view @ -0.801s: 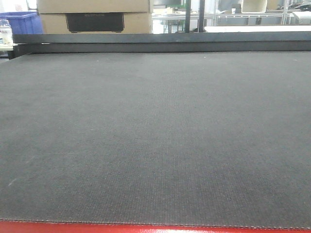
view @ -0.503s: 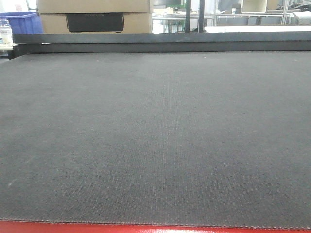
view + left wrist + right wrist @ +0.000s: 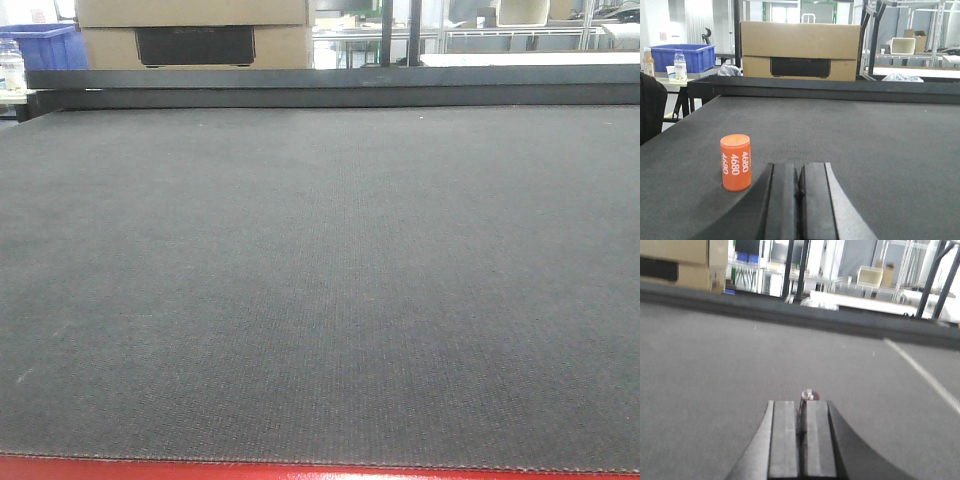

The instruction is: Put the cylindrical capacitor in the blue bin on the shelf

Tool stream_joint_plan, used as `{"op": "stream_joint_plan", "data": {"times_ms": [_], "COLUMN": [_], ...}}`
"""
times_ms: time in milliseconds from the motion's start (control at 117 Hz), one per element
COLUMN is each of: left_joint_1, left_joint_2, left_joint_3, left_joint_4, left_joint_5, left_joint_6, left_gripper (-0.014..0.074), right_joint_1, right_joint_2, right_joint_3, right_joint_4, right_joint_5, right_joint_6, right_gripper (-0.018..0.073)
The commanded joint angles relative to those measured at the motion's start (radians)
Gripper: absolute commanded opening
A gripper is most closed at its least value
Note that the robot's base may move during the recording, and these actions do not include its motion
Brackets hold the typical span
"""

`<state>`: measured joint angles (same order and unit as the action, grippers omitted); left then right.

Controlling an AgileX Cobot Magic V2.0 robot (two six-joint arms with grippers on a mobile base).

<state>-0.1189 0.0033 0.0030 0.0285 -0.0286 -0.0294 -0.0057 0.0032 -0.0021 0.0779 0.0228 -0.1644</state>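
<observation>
In the right wrist view my right gripper (image 3: pixel 802 402) is shut low over the dark mat. A small cylindrical capacitor (image 3: pixel 808 394), silvery on top with a reddish-brown body, sticks out at its fingertips and looks pinched between them. In the left wrist view my left gripper (image 3: pixel 800 167) is shut and empty, just above the mat. An upright orange cylinder (image 3: pixel 735 161) marked 4680 stands a little to its left, apart from it. The stainless-steel shelf and its blue bin are out of view. Neither gripper shows in the front view.
The red-framed table's dark mat (image 3: pixel 320 280) fills the front view, with a raised dark rail (image 3: pixel 330 88) along its far edge. Behind it stand a cardboard box (image 3: pixel 800 50), a blue crate (image 3: pixel 682 56) with bottles on a side table, and metal racks (image 3: pixel 875 275).
</observation>
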Motion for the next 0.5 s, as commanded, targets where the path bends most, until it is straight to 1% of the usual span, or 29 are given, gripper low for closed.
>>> {"op": "stream_joint_plan", "data": {"times_ms": [0,68,102,153,213,264,315,375,401,452,460,486,494], "left_joint_1": [-0.003,-0.003,-0.003,-0.003,-0.003,-0.003,-0.003,-0.003,-0.003,-0.003,-0.003,-0.003,-0.003], "left_joint_2": [-0.003,-0.003,-0.003,-0.003,-0.003,-0.003,-0.003,0.014,0.025,0.058,0.070,0.089,0.102], "left_joint_3": [-0.003,-0.003,-0.003,-0.004,-0.043,-0.084,-0.135,-0.215,-0.245,-0.316,-0.348,-0.369,-0.401], "left_joint_4": [-0.005,-0.005,-0.005,-0.005,-0.005,-0.005,-0.005,-0.005,-0.003,0.011,0.014,0.020,0.024], "left_joint_5": [-0.061,-0.122,-0.136,-0.134,-0.114,-0.096,-0.065,-0.013,0.012,0.060,0.074,0.093,0.105], "left_joint_6": [-0.003,-0.003,-0.003,-0.003,-0.003,-0.003,-0.003,-0.003,-0.003,-0.003,-0.003,-0.003,-0.003], "left_gripper": [-0.0111,-0.0111,-0.0111,-0.0111,-0.0111,-0.0111,-0.0111,-0.0111,-0.0111,-0.0111,-0.0111,-0.0110,-0.0109], "right_joint_1": [0.003,0.003,0.003,0.003,0.003,0.003,0.003,0.003,0.003,0.003,0.003,0.003,0.003], "right_joint_2": [-0.003,-0.003,-0.003,-0.003,-0.003,-0.003,-0.003,-0.003,-0.003,-0.003,-0.003,-0.003,-0.003], "right_joint_3": [0.002,0.002,0.002,0.002,0.002,0.002,-0.010,-0.083,-0.102,-0.184,-0.195,-0.239,-0.262], "right_joint_4": [-0.005,-0.005,-0.005,-0.005,-0.001,0.041,0.099,0.161,0.167,0.167,0.167,0.167,0.167], "right_joint_5": [-0.082,-0.140,-0.166,-0.212,-0.283,-0.330,-0.313,-0.252,-0.224,-0.167,-0.159,-0.128,-0.113], "right_joint_6": [-0.003,-0.003,-0.003,-0.003,-0.003,-0.003,-0.003,-0.003,-0.003,-0.003,-0.003,-0.003,-0.003], "right_gripper": [-0.0163,-0.0163,-0.0163,-0.0163,-0.0163,-0.0163,-0.0163,-0.0163,-0.0163,-0.0163,-0.0163,-0.0163,-0.0163]}}
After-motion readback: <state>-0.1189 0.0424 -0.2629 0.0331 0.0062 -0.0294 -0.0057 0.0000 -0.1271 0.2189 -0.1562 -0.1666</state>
